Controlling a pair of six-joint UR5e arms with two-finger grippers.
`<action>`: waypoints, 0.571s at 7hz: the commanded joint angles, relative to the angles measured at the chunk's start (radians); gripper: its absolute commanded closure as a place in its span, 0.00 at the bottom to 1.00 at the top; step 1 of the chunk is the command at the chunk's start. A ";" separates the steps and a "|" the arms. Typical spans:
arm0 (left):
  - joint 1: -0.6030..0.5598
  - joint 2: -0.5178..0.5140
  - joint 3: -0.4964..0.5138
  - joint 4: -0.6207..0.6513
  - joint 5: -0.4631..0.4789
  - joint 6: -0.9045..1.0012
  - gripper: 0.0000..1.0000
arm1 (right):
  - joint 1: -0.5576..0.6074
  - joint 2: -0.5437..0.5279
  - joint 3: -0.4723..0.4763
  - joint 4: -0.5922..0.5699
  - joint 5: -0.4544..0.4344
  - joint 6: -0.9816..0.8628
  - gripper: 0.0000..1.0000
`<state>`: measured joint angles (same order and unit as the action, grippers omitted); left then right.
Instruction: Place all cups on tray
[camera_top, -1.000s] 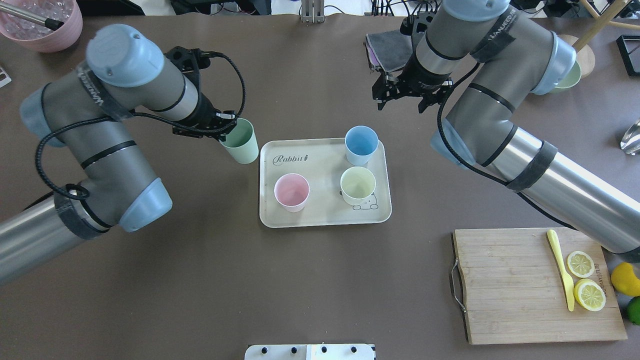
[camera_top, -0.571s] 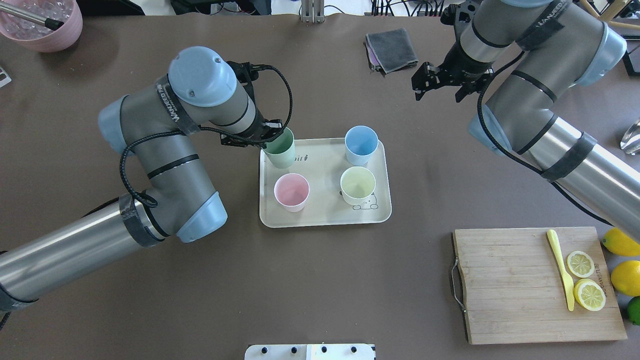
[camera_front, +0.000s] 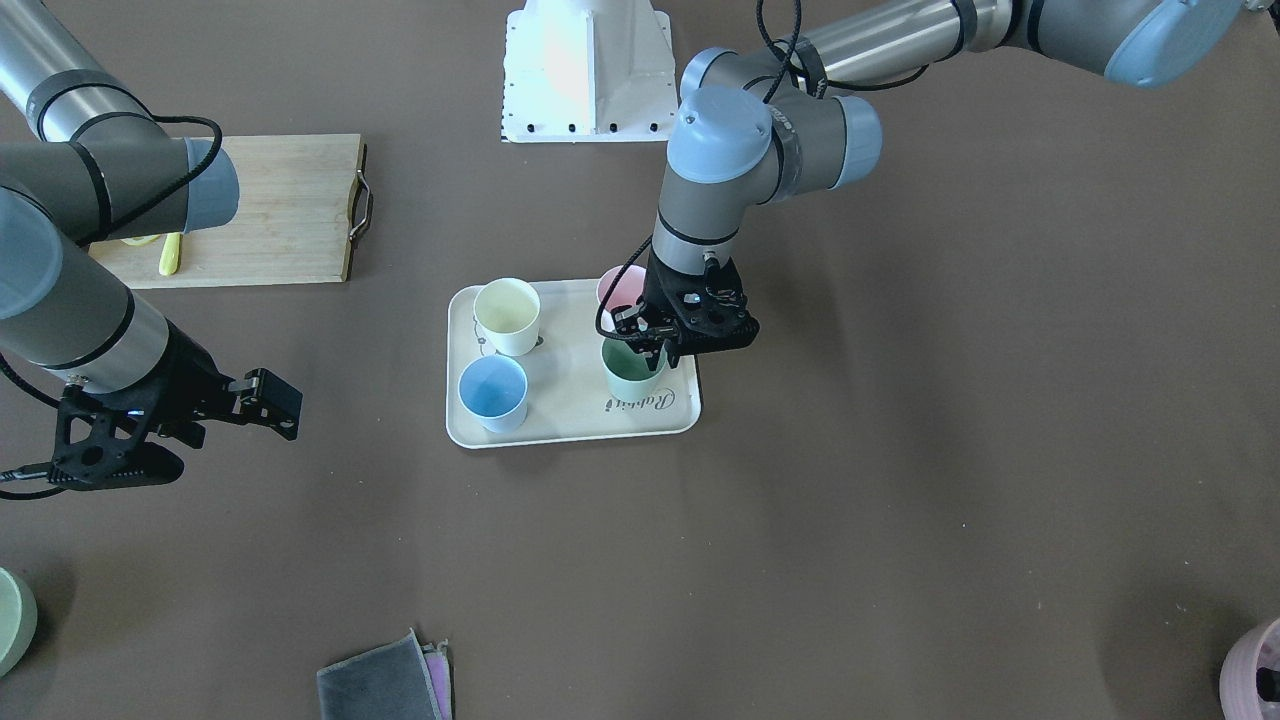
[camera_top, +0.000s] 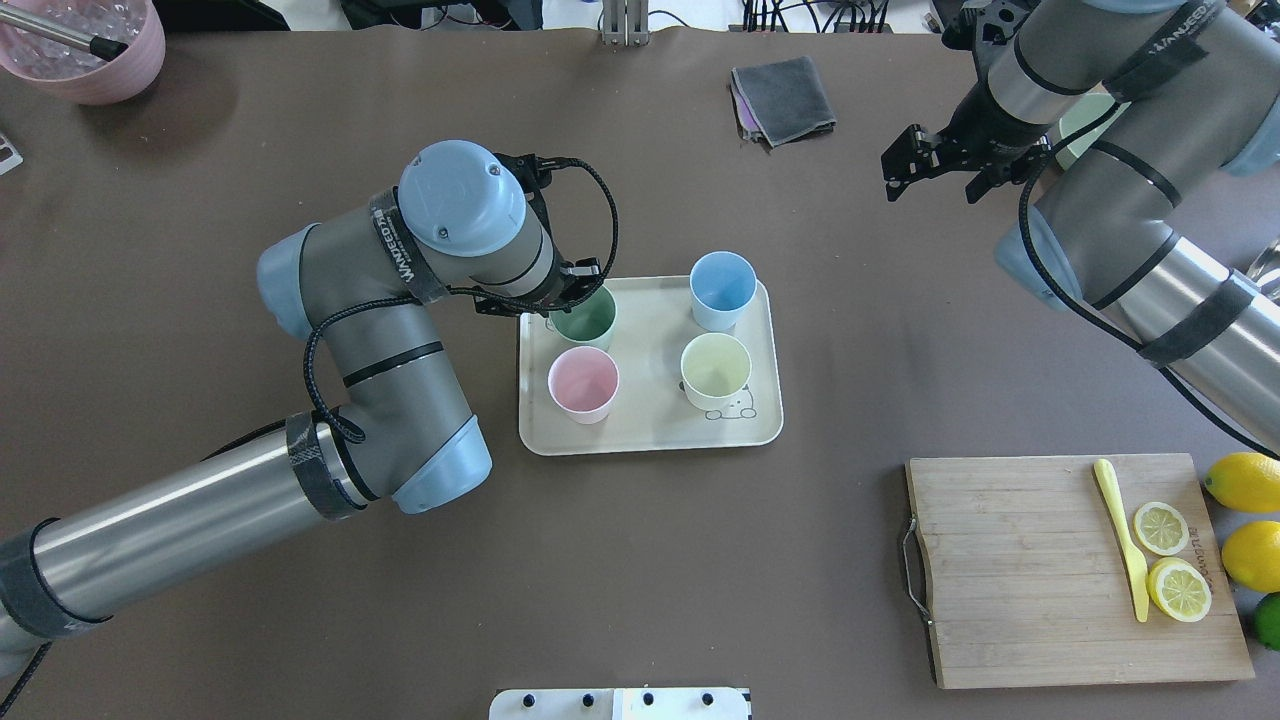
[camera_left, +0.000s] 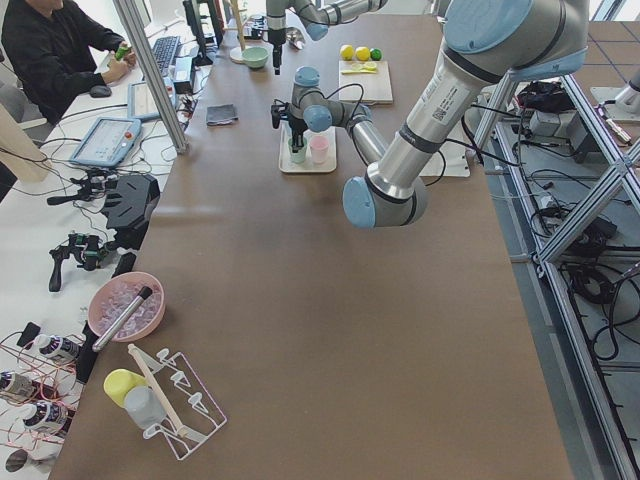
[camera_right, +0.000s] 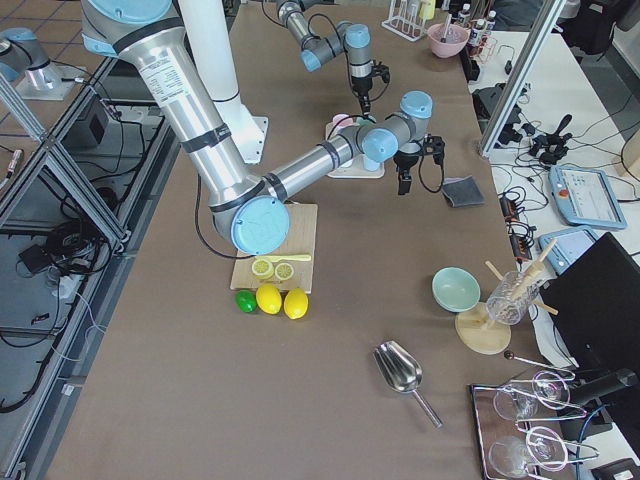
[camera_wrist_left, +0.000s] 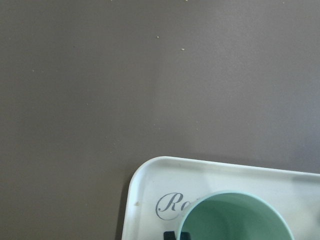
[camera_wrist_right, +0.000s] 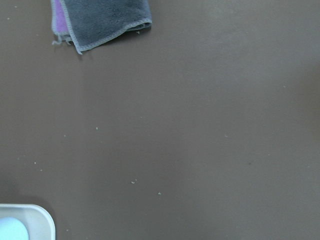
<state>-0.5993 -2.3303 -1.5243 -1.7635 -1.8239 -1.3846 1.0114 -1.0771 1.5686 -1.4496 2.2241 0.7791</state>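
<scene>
The left gripper (camera_front: 648, 350) is opening its fingers to let go of the green cup (camera_top: 585, 318), which apparently rests in the lettered corner of the tray (camera_top: 655, 432), so a skewed release or lift could drag it over against the pink cup (camera_top: 583, 383) just beside.

Workcell surroundings, fixed furniture and light

One wide table (camera_top: 640, 580), matte brown top, lightly speckled with crumbs; aluminium frame post (camera_left: 152, 75) at its far long edge; white side bench (camera_left: 25, 230) beyond the post; grey floor (camera_left: 600, 440) under the frame struts; even overhead light, soft shadows.
</scene>
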 joint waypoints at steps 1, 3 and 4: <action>-0.080 0.032 -0.110 0.048 -0.020 0.057 0.02 | 0.041 -0.070 0.071 0.000 0.035 -0.068 0.00; -0.242 0.168 -0.224 0.049 -0.136 0.331 0.02 | 0.099 -0.083 0.077 0.011 -0.018 -0.083 0.00; -0.332 0.214 -0.223 0.050 -0.181 0.407 0.02 | 0.116 -0.084 0.068 0.011 -0.021 -0.084 0.00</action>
<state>-0.8253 -2.1829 -1.7219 -1.7131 -1.9468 -1.1024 1.1008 -1.1574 1.6412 -1.4407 2.2152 0.6999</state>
